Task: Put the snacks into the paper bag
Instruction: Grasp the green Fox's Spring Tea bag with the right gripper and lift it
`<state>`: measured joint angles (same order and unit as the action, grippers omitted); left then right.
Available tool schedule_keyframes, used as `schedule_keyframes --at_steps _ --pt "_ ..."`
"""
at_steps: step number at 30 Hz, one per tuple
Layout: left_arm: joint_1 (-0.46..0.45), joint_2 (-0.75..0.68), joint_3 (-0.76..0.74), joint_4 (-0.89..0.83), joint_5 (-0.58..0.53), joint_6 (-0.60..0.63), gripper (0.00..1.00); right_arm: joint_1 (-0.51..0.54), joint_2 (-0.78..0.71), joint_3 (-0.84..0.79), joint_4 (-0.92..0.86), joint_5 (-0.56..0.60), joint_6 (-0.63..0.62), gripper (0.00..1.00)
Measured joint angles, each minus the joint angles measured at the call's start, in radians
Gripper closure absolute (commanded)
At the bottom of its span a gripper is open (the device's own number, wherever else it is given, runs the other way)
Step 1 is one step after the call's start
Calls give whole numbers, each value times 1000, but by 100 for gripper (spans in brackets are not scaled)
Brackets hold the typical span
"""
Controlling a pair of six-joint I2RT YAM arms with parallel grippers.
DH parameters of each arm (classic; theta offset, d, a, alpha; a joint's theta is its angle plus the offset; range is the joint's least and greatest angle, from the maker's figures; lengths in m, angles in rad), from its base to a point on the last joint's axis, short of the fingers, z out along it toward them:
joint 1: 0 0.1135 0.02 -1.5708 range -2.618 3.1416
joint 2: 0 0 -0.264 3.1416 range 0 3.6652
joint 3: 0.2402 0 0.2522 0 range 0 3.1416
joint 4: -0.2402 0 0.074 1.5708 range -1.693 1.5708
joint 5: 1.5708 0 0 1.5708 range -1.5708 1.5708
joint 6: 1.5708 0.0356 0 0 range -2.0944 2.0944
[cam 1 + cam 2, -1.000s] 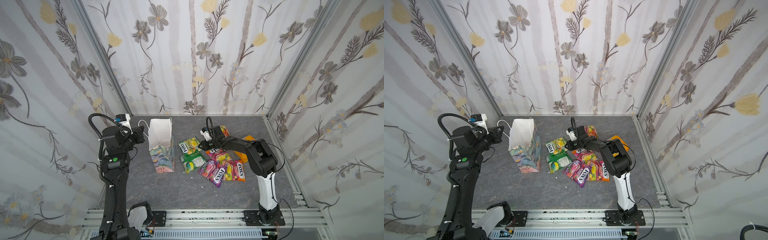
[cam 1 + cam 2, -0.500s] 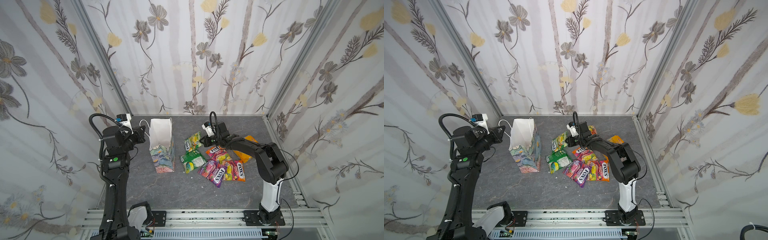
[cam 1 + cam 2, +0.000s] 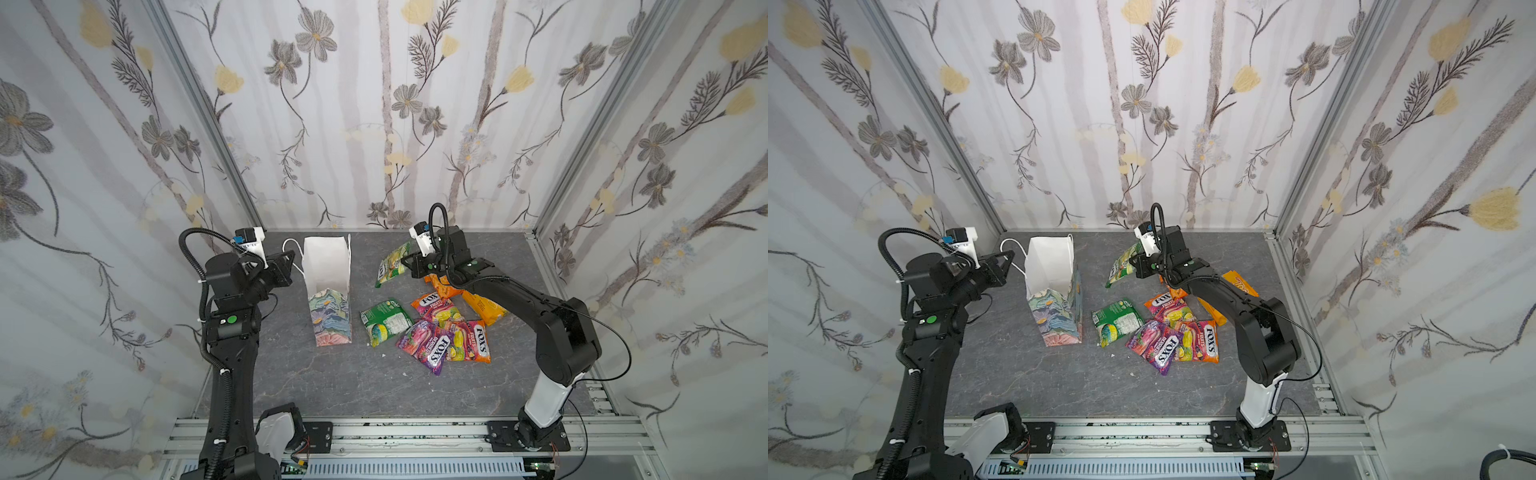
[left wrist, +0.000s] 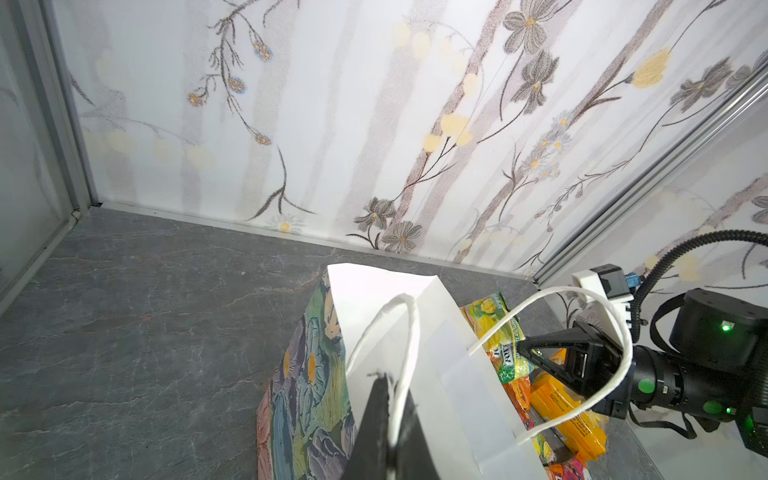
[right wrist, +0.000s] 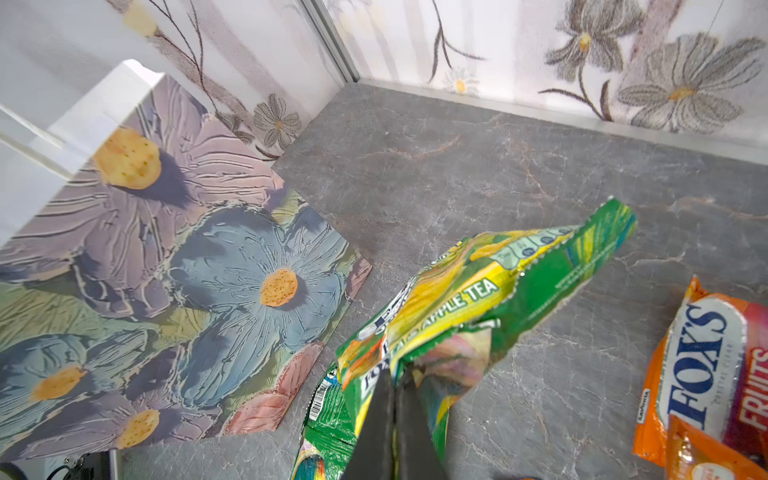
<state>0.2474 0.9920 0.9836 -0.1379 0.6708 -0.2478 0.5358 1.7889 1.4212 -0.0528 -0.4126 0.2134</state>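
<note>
The paper bag [image 3: 328, 291] [image 3: 1054, 299] stands upright and open at the left of the snacks. My left gripper [image 3: 293, 266] [image 4: 392, 399] is shut on its white cord handle [image 4: 409, 332]. My right gripper [image 3: 405, 264] [image 5: 395, 382] is shut on a green apple-tea pouch [image 3: 390, 266] [image 3: 1121, 266] [image 5: 498, 282], which hangs above the table to the right of the bag. On the table lie a green pack [image 3: 384, 322], an orange FOX'S pouch [image 3: 434, 307], a purple one [image 3: 428, 345] and a red-orange one [image 3: 473, 340].
A yellow-orange box [image 3: 484, 307] and an orange pouch [image 3: 442, 286] lie under my right arm. The floral walls close in the back and both sides. The aluminium rail [image 3: 374, 432] runs along the front edge.
My right gripper has closed on the green apple-tea pouch and lifted it off the table. The left arm and the bag have shifted slightly to the right.
</note>
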Motion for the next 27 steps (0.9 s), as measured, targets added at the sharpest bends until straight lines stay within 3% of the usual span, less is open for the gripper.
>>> schedule_keyframes --at_steps 9,27 --pt "-5 0 0 11 12 -14 100 13 -75 121 -90 50 -67 100" --pt "-4 -10 0 11 12 -14 100 94 -74 459 -218 168 -147 100"
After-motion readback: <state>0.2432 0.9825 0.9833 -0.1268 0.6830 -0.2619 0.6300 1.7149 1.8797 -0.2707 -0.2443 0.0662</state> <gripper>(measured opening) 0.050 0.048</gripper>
